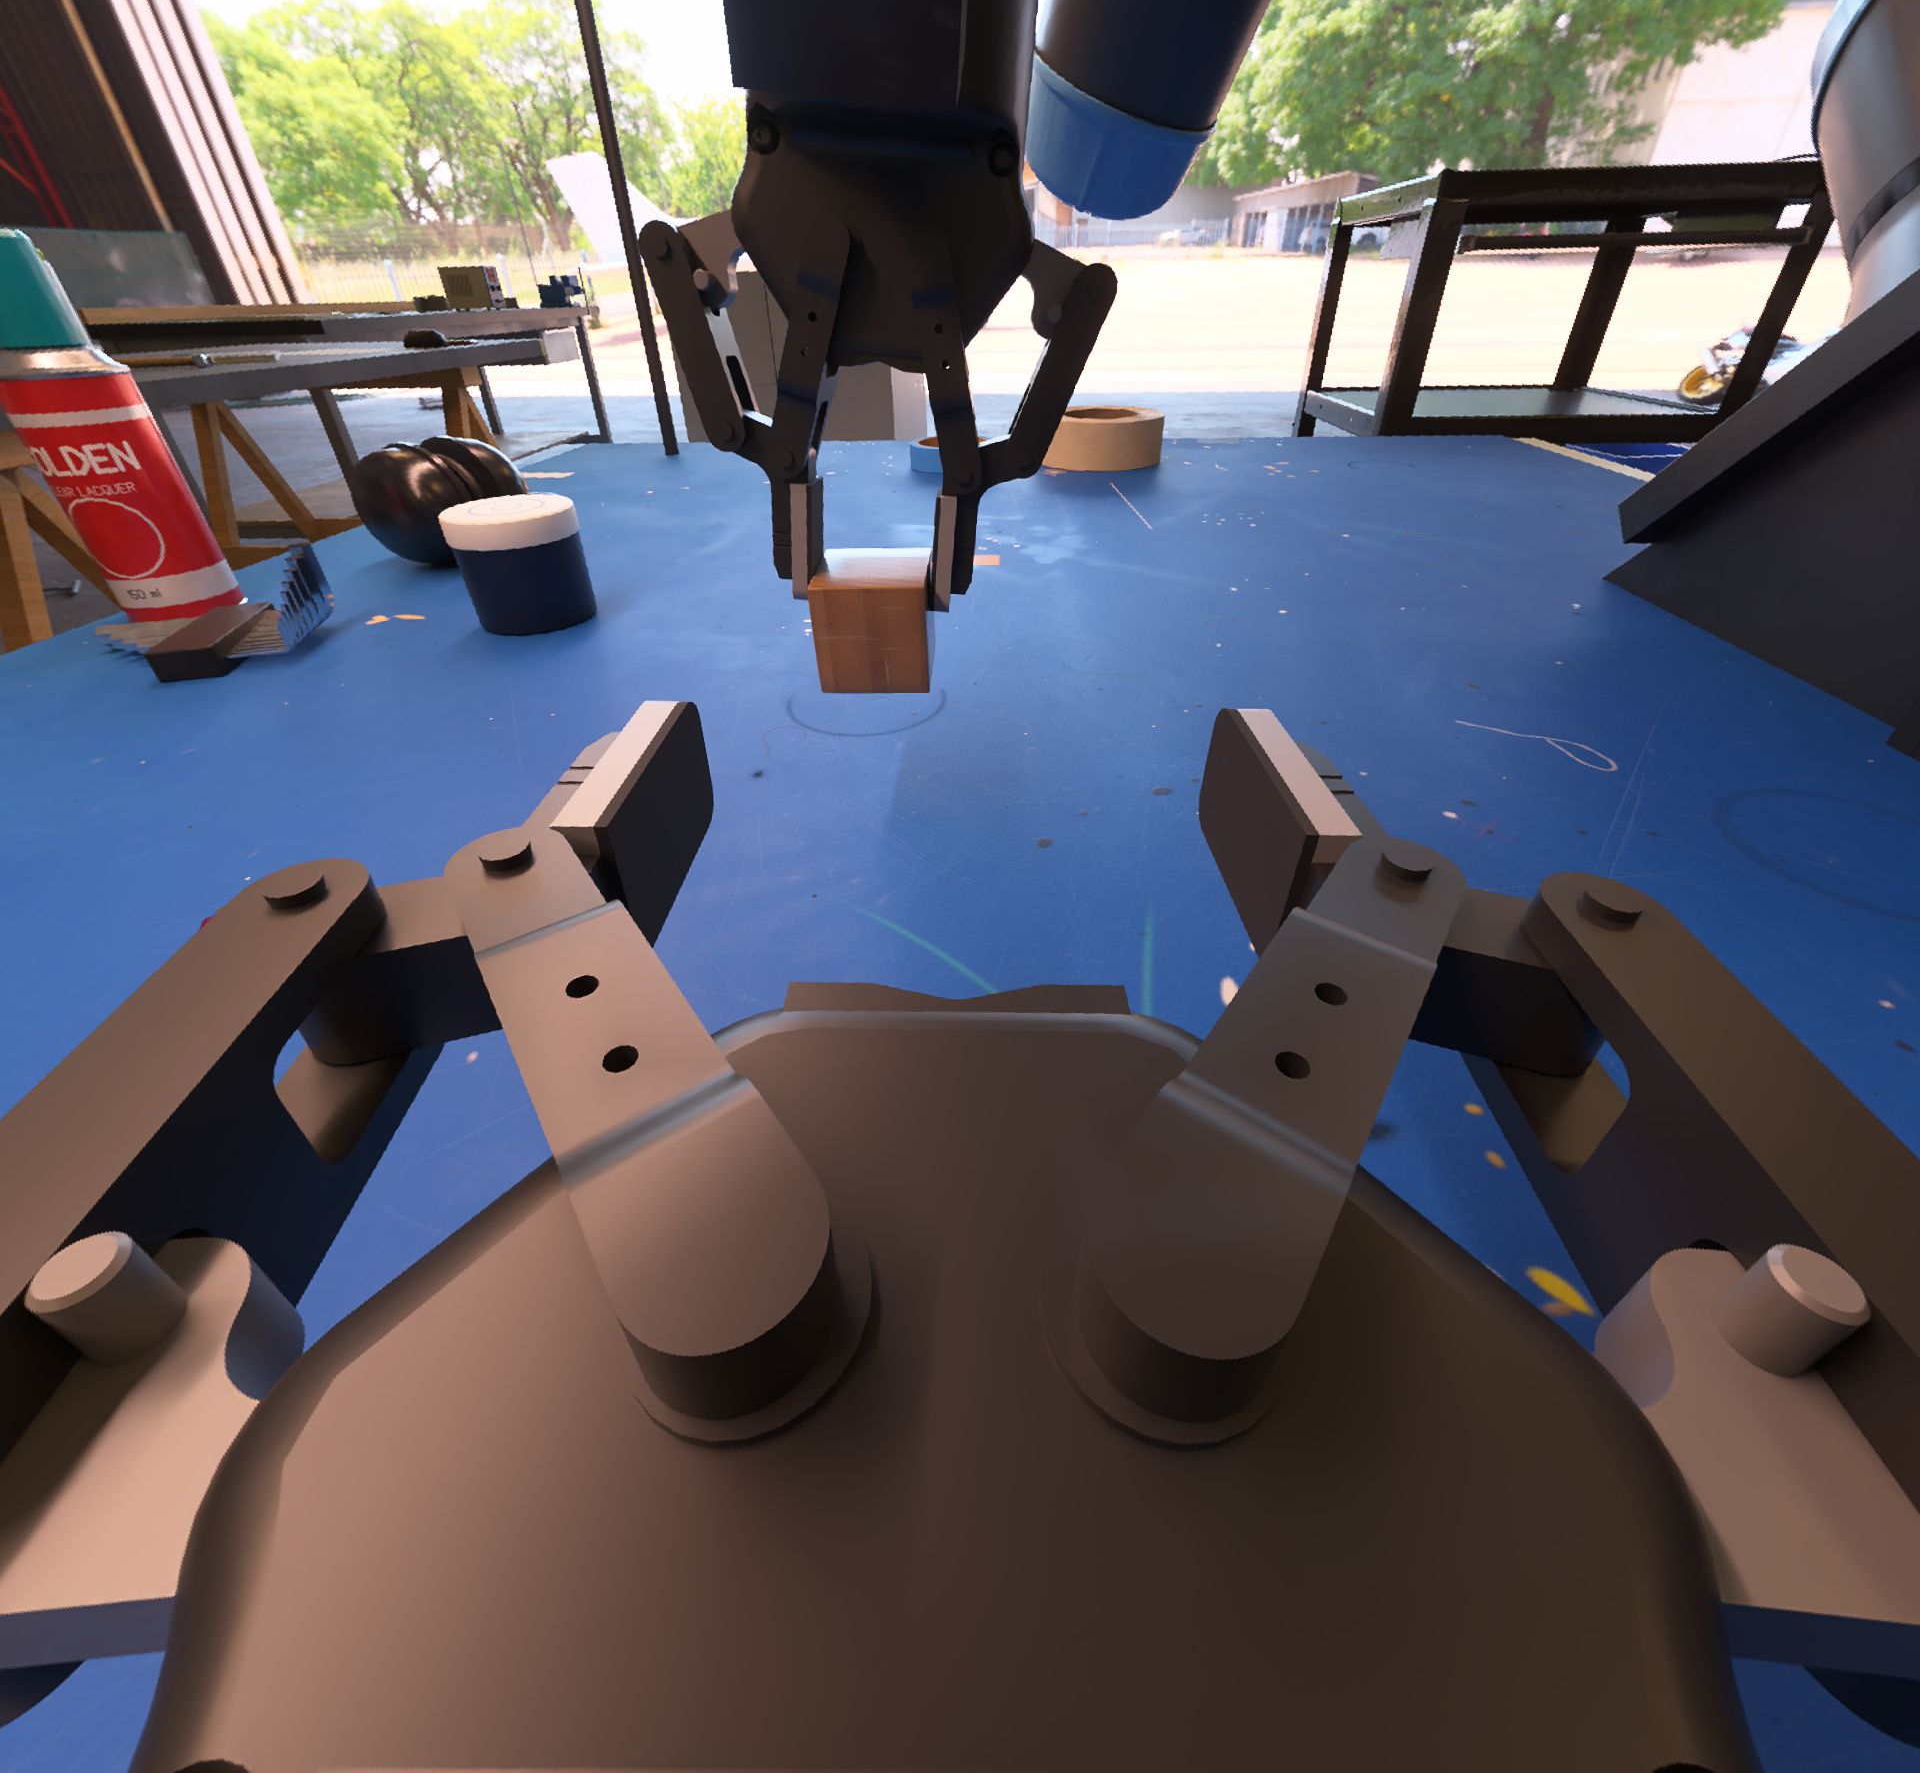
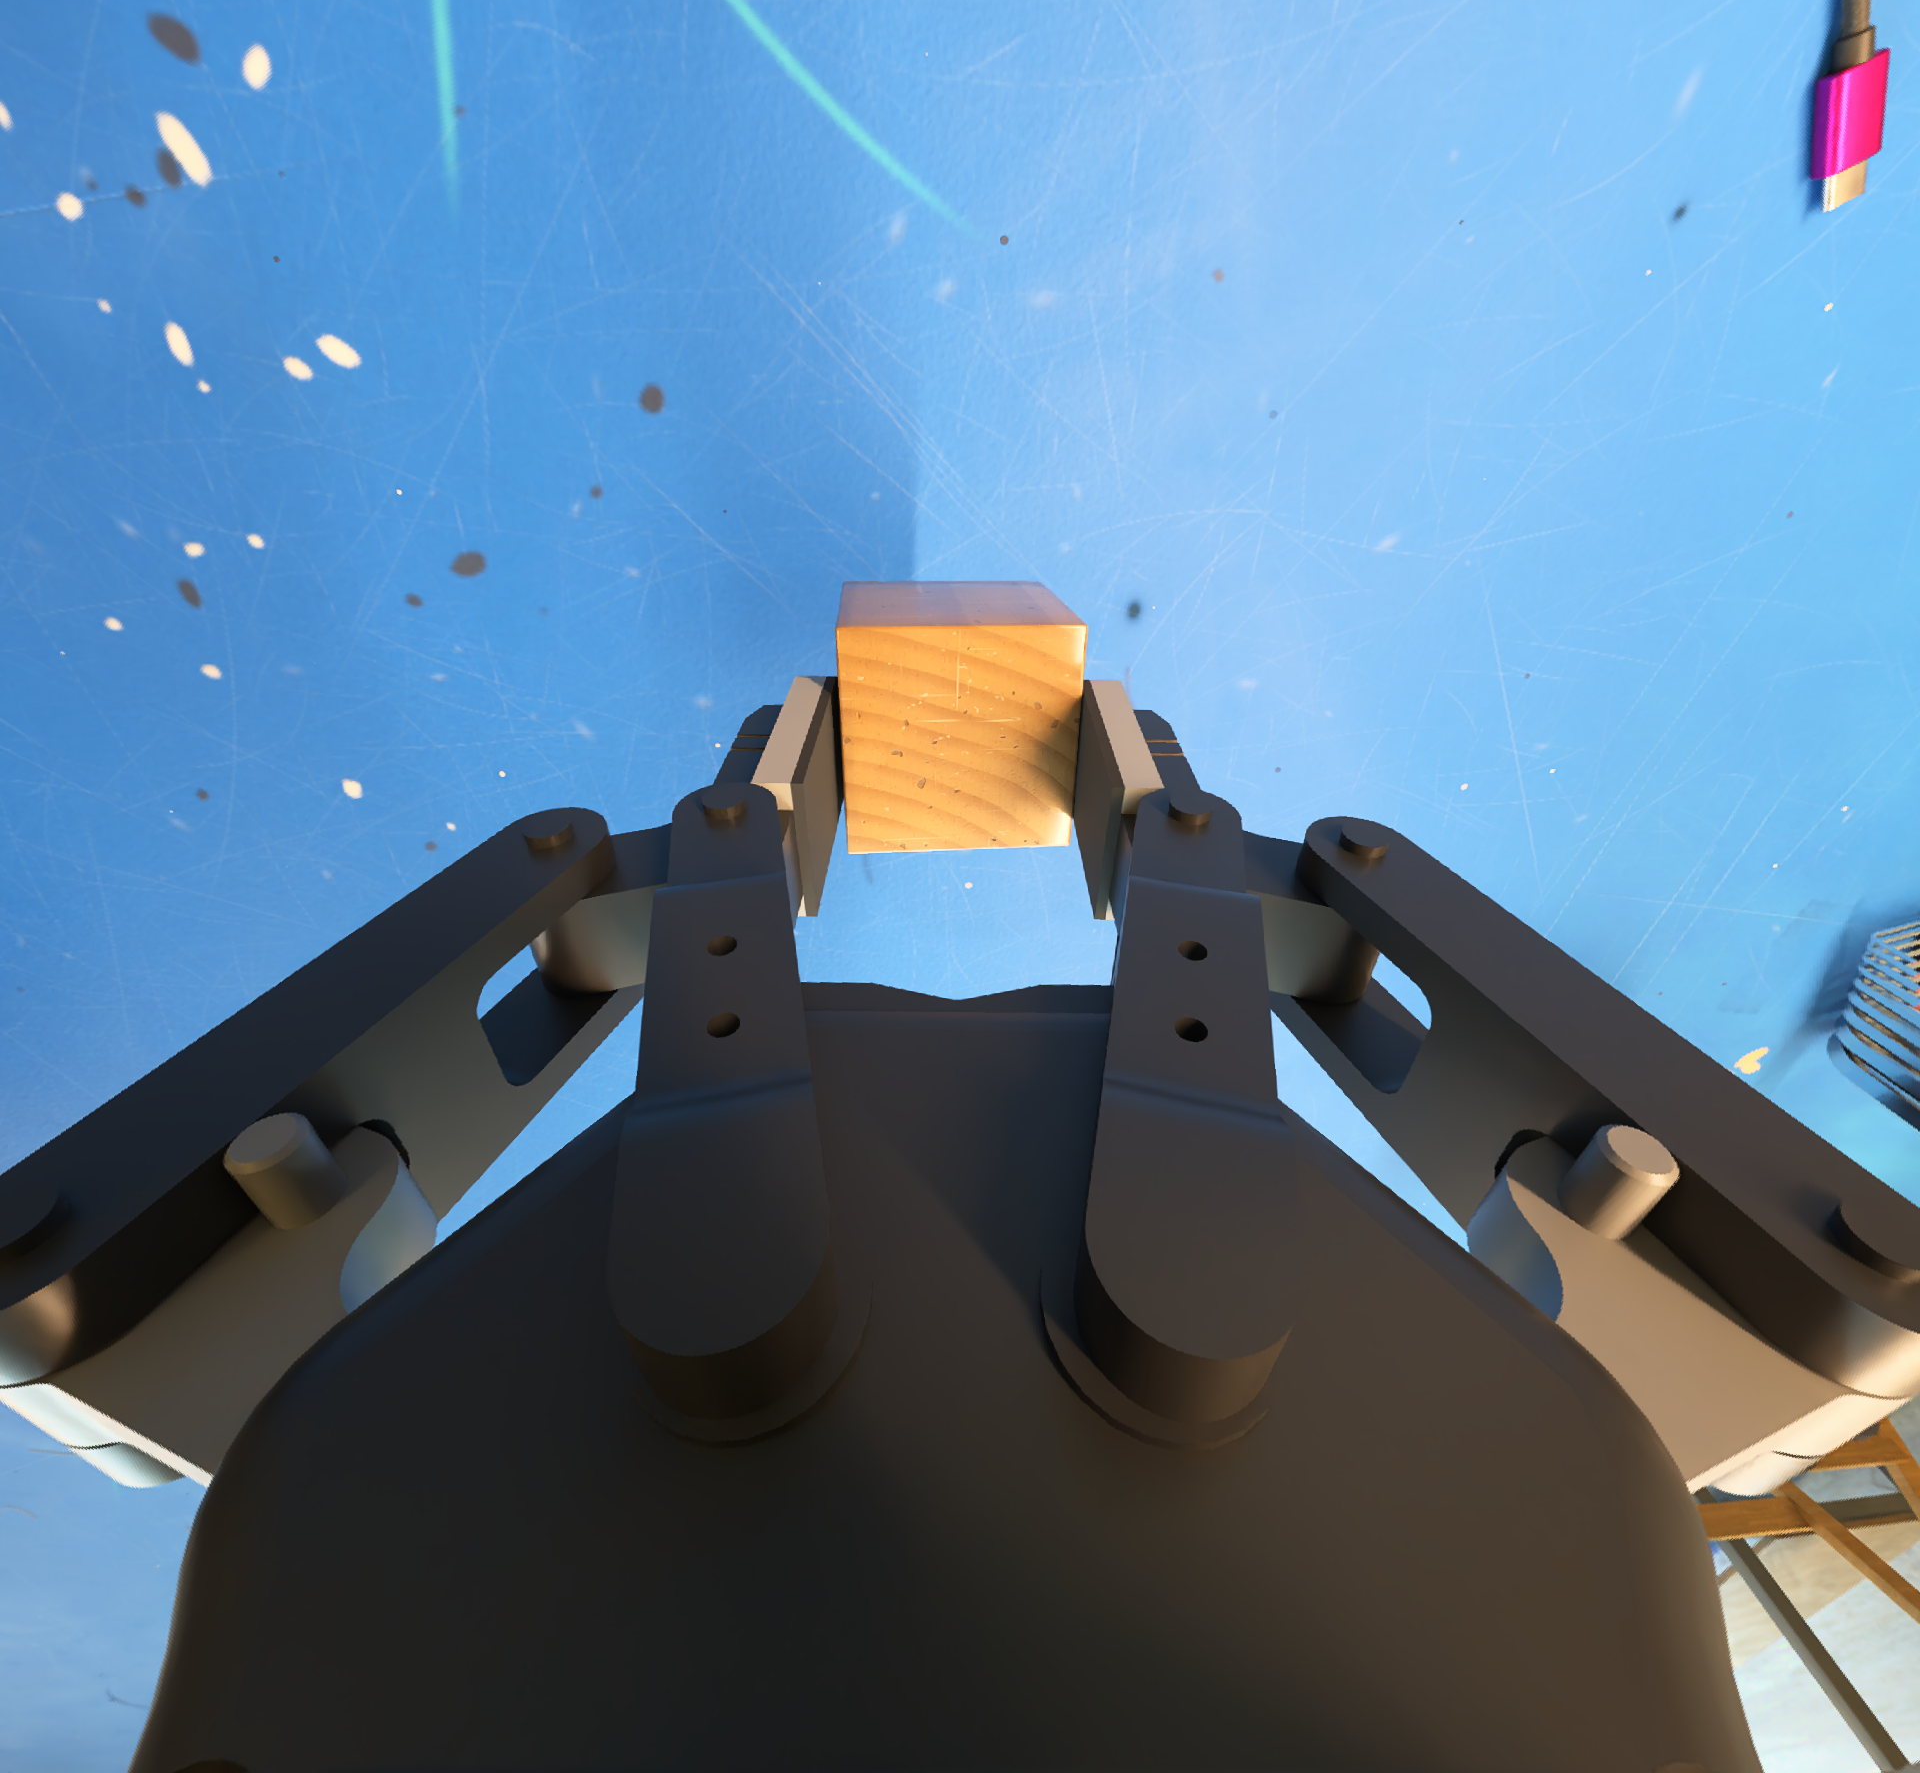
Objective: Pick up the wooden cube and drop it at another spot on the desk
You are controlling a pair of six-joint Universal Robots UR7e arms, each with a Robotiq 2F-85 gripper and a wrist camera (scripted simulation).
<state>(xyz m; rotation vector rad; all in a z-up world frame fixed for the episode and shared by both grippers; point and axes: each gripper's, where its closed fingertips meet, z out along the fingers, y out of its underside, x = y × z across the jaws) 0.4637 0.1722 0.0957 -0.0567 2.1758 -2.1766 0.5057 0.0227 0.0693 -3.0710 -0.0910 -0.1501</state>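
Right gripper (image 2: 958,788) was clamped on cube (image 2: 958,731), held just above desk (image 2: 1351,476). Left gripper (image 1: 956,788) hung spread, empty. Best carry it level to a bare patch, well clear of jar (image 1: 520,560), then release.

The left gripper (image 1: 956,793) is built of matte dark-grey metal — a rounded palm housing, linked bars joined by cylindrical pins, two small holes in each finger bar, flat rectangular pads. The right gripper (image 2: 958,767) is formed alike. The right arm (image 1: 1143,30) is sheathed in dark tube — capped blue.
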